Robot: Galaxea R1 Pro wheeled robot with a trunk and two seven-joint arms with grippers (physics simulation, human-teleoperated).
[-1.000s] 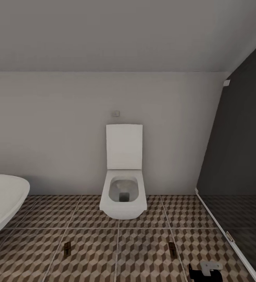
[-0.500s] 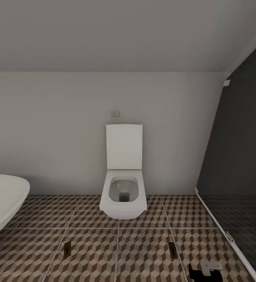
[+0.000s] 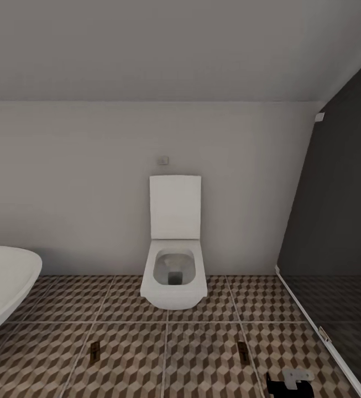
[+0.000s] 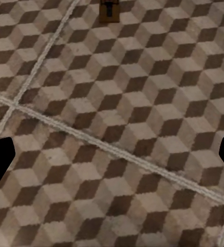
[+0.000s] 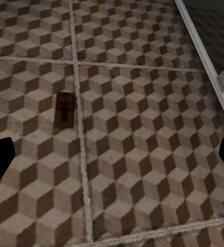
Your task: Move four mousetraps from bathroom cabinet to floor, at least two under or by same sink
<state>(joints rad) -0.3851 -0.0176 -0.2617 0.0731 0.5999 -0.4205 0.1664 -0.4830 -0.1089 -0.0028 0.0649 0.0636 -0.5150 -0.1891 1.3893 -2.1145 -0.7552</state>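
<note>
Two mousetraps lie flat on the bathroom floor in front of the toilet, one at the left and one at the right. In the left wrist view, a mousetrap lies well beyond my left gripper, which is open with only tiles between its fingers. My right gripper is also open above the tiles, and a mousetrap lies ahead of it beside a grout line. A black and white piece of my right arm shows low in the head view. The cabinet and the sink are out of view.
A white wall-hung toilet with its lid up stands against the far wall. The oval bathtub's rim juts in from the left. A dark glass shower screen with a pale floor rail closes off the right side.
</note>
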